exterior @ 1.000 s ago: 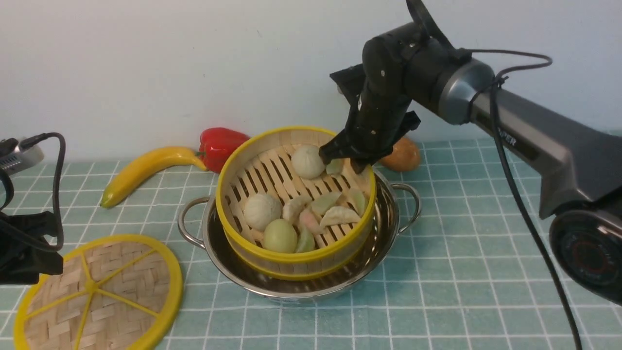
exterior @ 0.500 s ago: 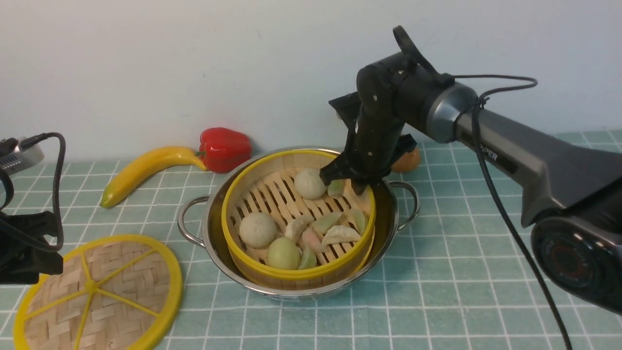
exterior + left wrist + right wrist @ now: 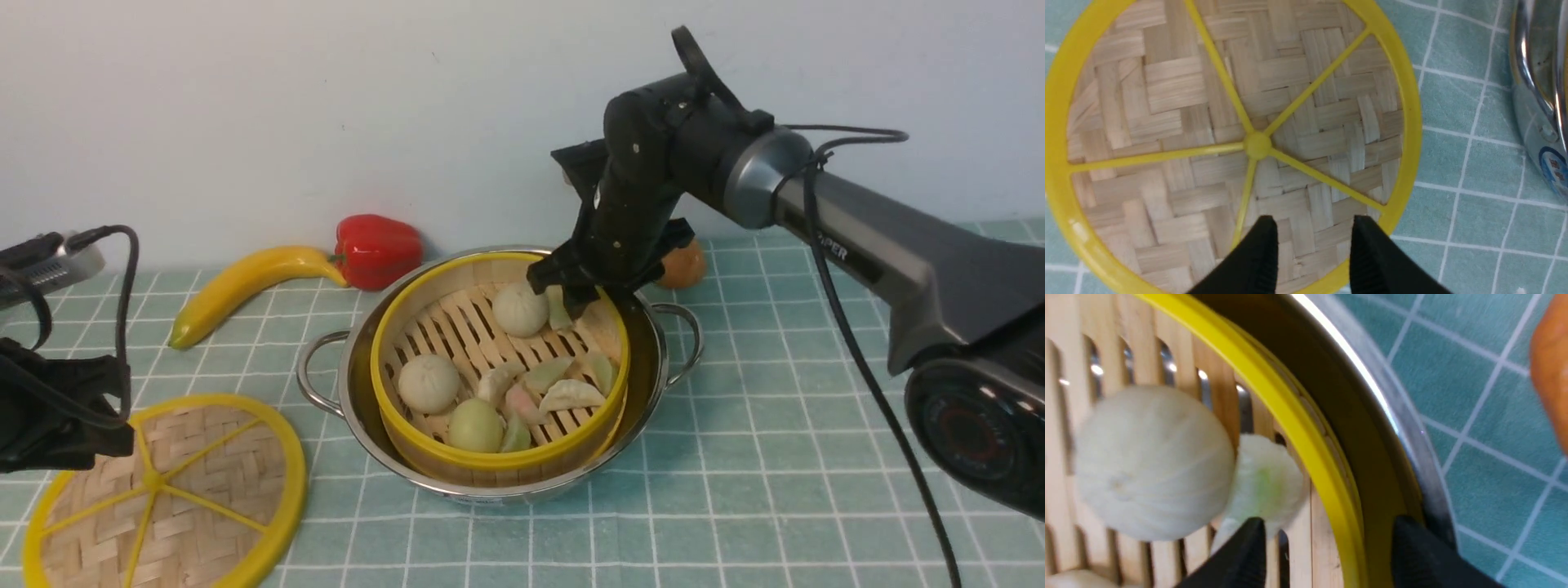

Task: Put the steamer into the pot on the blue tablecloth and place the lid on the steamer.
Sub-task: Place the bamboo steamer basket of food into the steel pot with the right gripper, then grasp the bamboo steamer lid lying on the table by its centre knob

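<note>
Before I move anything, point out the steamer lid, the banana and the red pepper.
Lid [image 3: 1258, 145]: left wrist view, on its centre hub.
Banana [image 3: 245, 284]: front view, mid-body.
Red pepper [image 3: 375, 251]: front view, on its side.

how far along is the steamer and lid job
Done, by the look of it: the steamer sits inside the pot, food still in it. In hand: nothing gripped; the right gripper is open, its fingers on either side of the steamer's rim. Left to do: the lid lies on the blue cloth, with the open left gripper above it, so it must go onto the steamer.
</note>
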Controlling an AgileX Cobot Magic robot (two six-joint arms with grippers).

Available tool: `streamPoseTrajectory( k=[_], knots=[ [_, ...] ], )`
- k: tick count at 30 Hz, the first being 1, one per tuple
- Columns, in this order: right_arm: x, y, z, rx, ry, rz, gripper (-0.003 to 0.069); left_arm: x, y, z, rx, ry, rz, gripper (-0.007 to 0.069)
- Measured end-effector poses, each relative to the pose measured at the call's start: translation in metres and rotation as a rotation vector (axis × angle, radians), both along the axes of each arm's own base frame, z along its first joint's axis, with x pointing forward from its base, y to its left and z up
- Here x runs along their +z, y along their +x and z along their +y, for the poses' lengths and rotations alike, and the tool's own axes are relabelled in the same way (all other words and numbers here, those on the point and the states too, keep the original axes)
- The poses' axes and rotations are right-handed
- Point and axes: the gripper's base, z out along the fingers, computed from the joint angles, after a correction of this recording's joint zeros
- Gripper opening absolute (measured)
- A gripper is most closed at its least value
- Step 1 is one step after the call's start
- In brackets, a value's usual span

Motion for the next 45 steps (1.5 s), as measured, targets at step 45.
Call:
streamPoseTrajectory(
  k=[45],
  knots=[
    [0.354, -0.209, -0.147, -0.037, 0.084, -0.837, 0.0505, 0.011, 0.036, 0.014, 0.042, 0.239, 0.113, 0.0116]
  ],
)
